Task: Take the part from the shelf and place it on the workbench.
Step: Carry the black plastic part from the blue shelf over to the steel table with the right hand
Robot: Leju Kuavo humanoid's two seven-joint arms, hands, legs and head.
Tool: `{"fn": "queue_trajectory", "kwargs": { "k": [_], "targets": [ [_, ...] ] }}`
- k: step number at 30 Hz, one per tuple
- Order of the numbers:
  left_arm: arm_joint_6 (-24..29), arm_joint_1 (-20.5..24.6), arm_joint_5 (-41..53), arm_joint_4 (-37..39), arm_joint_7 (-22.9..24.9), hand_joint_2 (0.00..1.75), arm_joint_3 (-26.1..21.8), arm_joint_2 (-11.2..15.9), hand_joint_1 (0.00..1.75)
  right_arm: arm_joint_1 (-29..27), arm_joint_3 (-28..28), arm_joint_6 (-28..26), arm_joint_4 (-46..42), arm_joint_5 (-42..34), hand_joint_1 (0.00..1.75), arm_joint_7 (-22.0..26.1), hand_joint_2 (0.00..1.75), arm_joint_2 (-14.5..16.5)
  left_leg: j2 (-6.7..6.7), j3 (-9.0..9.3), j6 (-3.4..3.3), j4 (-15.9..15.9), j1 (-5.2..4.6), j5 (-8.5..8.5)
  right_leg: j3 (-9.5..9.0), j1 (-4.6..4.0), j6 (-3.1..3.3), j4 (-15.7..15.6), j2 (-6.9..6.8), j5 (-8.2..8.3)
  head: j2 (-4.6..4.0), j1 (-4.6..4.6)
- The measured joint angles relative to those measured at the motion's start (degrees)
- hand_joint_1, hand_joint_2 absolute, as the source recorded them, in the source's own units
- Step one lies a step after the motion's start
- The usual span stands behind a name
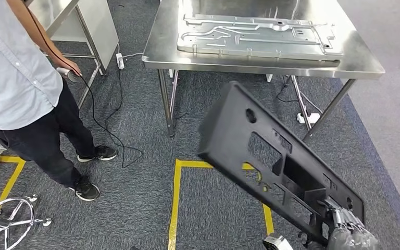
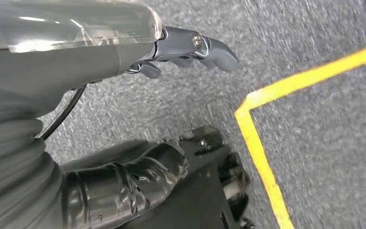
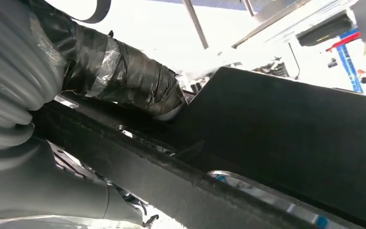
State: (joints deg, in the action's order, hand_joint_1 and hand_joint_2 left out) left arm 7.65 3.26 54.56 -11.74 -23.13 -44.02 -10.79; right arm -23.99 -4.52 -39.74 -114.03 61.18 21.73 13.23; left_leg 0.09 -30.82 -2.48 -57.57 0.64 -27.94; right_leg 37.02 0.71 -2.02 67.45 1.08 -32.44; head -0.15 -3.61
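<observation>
While the right hand (image 1: 350, 229) grips the part (image 1: 271, 156), its edge nears the workbench (image 1: 354, 62).

The part (image 1: 271, 161) held in the right hand (image 1: 350, 232) looks like matt black plastic with a slightly rough edge. Beyond the hand, the workbench (image 1: 159, 49) is brushed, shiny steel, and a dull grey metal plate (image 1: 255, 35) lies on it. Under the hand, the carpet (image 1: 135, 198) is rough grey cloth with glossy yellow tape (image 1: 174, 203)

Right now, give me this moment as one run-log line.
phase: carrying | right hand: holds black part | left hand: empty, over carpet | workbench: ahead, metal plate on it | person: left
</observation>
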Motion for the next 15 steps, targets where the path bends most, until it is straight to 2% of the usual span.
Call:
{"fn": "queue_trajectory", "kwargs": {
  "k": [1, 2, 3, 4, 6, 7, 8, 10, 12, 13, 15],
  "targets": [
    [-0.1, -0.1, 0.1, 0.0, 0.0, 1.75, 0.0, 0.0, 0.00, 0.1, 0.6, 0.0, 0.2, 0.3, 1.75, -0.4, 1.75, -0.6, 0.23, -0.05, -0.07, 0.0, -0.03, -0.02, 1.73, 0.11, -0.27, 3.6, -0.28, -1.59, 0.00, 0.01],
    [-0.1, -0.1, 0.2, 0.0, 0.0, 1.75, 0.0, 0.0, 0.00, 0.1, 1.3, 0.0, 0.4, 0.5, 1.75, -0.9, 1.75, -1.2, 0.46, -0.06, -0.06, 0.0, -0.05, -0.07, 3.00, 0.23, -0.48, 6.1, -0.40, -2.35, 0.00, 0.01],
    [-0.1, -0.2, 0.3, 0.0, 0.0, 1.75, 0.0, 0.0, 0.00, 0.1, 2.0, 0.0, 0.7, 0.7, 1.75, -1.2, 1.75, -1.9, 0.66, -0.04, -0.02, -0.1, -0.05, -0.13, 3.35, 0.36, -0.61, 6.8, -0.46, -2.00, 0.00, 0.01],
    [-0.1, -0.2, 0.3, 0.0, 0.0, 1.75, -0.1, 0.0, 0.00, 0.1, 2.7, 0.0, 0.9, 1.0, 1.75, -1.5, 1.75, -2.4, 0.79, 0.04, 0.07, -0.1, -0.04, -0.22, 2.57, 0.47, -0.68, 5.3, -0.55, -0.60, 0.00, 0.01],
    [-0.1, -0.2, 0.4, 0.0, 0.0, 1.75, -0.1, 0.0, 0.00, 0.1, 3.8, 0.0, 1.2, 1.4, 1.75, -1.7, 1.75, -3.4, 0.95, 0.29, 0.46, -0.2, -0.05, -0.51, -1.30, 0.61, -0.57, -2.2, -1.09, 3.04, 0.00, 0.01],
    [-0.2, -0.1, 0.4, 0.0, 0.0, 1.75, -0.1, 0.0, 0.00, 0.1, 4.3, 0.0, 1.3, 1.5, 1.75, -1.7, 1.75, -3.7, 0.98, 0.36, 0.75, -0.4, -0.14, -0.71, -2.93, 0.49, -0.32, -5.5, -1.36, 4.16, 0.00, 0.01],
    [-0.2, -0.1, 0.4, 0.0, 0.0, 1.75, -0.1, 0.0, 0.00, 0.2, 4.7, 0.0, 1.4, 1.6, 1.75, -1.8, 1.75, -4.0, 1.01, 0.39, 1.07, -0.4, -0.22, -0.83, -3.87, 0.32, -0.01, -7.5, -1.54, 4.60, 0.00, 0.03],
    [-0.3, -0.1, 0.4, 0.0, 0.0, 1.75, -0.2, 0.1, 0.00, 0.2, 5.3, 0.0, 1.5, 1.4, 1.75, -2.1, 1.75, -4.5, 1.09, 0.48, 1.76, -0.4, -0.35, -0.91, -3.99, -0.04, 0.73, -8.2, -1.40, 4.50, 0.00, 0.05],
    [-0.5, -0.1, 0.4, 0.0, 0.1, 1.75, -0.2, 0.1, 0.00, 0.2, 5.6, 0.0, 1.5, 1.0, 1.75, -2.3, 1.75, -4.7, 1.02, 0.44, 2.44, -0.6, -0.24, -1.38, -4.13, 0.12, 1.51, -8.5, -1.17, 4.66, 0.00, 0.06],
    [-0.6, -0.1, 0.4, 0.0, 0.1, 1.75, -0.2, 0.1, 0.00, 0.2, 5.7, 0.0, 1.5, 0.6, 1.75, -2.2, 1.75, -4.7, 0.88, -0.05, 2.68, -1.9, -0.18, -2.27, -4.23, 0.21, 1.95, -8.7, -1.12, 4.75, 0.00, 0.08],
    [-0.7, -0.1, 0.4, 0.0, 0.2, 1.75, -0.3, 0.1, 0.00, 0.3, 5.9, 0.0, 1.5, -0.1, 1.75, -1.8, 1.75, -4.8, 0.53, -2.91, 2.98, -8.0, -0.07, -5.65, -4.32, 0.14, 2.65, -8.9, -1.07, 4.74, 0.00, 0.10]
  ]
}}
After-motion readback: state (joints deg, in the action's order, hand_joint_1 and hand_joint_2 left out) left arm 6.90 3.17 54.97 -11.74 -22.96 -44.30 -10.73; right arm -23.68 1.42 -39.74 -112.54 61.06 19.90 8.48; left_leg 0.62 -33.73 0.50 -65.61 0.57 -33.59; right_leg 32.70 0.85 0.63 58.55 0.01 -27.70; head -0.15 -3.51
